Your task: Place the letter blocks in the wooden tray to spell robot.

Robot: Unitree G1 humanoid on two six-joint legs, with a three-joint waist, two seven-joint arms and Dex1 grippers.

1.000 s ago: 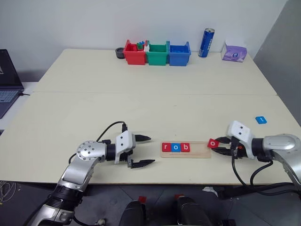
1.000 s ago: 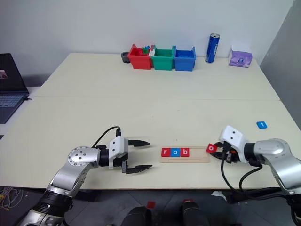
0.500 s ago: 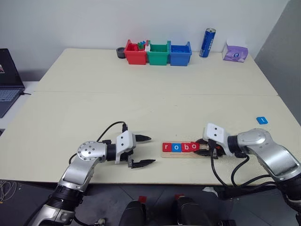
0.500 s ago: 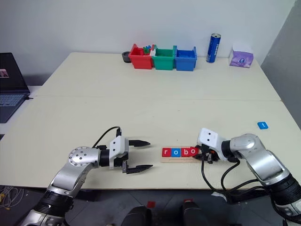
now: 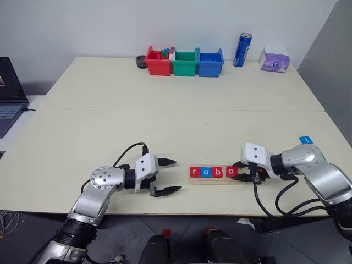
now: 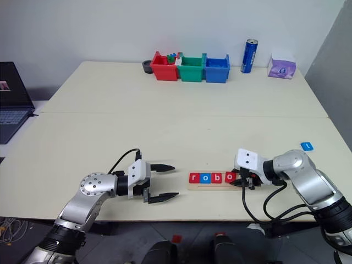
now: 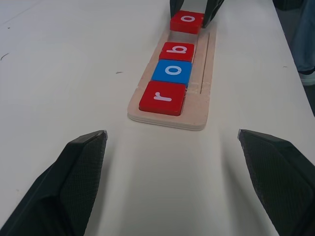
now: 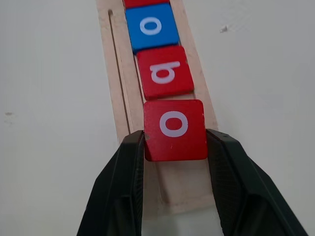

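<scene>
Right gripper (image 8: 174,142): fingers pinch the second red "o" block (image 8: 174,129) by its two side edges, over the near end of the wooden tray (image 8: 114,73).
Held block: sits fourth in the row, between the gripper's fingertips, close behind the "b"; whether it rests fully flat on the tray cannot be told.
Tray contents: ahead of the right gripper, in line, red "b" (image 8: 164,72), blue "o" (image 8: 150,25), then red "r" (image 7: 163,98) at the far end.
Left gripper (image 5: 166,176): fingers spread wide, holding nothing, pointing at the tray's "r" end, near but apart from it.
Blue "t" block (image 5: 305,140): lies on the table (image 5: 165,121), off to the right gripper's outer side, behind its arm, well apart from the tray.
</scene>
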